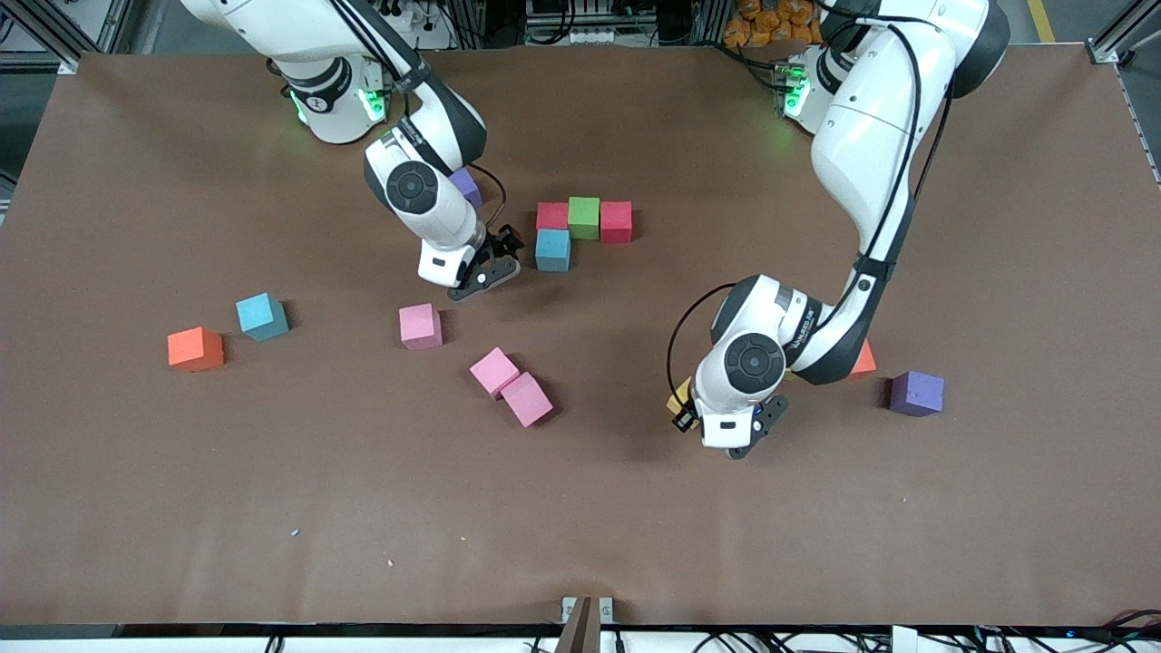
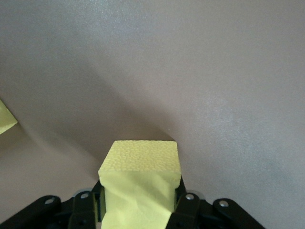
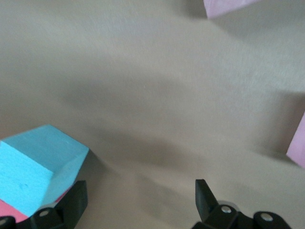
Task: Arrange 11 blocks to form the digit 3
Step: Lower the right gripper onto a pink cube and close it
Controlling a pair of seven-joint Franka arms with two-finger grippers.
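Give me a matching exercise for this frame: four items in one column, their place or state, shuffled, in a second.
Items
1. left gripper
2. right gripper
3. green foam cube
4. orange foam cube on the right arm's side

Places or states
A. between two red foam cubes
B. open, beside the light blue foam cube under the row
C. beside another light blue foam cube
D. shut on a yellow foam cube

Pairs: 1-D, 2-B, 3-A, 4-C

a robot lab: aluminium framing [image 1: 54,32], cables [image 1: 580,27].

The right arm hides most of a purple block [image 1: 467,186], and the left arm covers all but a corner of an orange block [image 1: 864,360].
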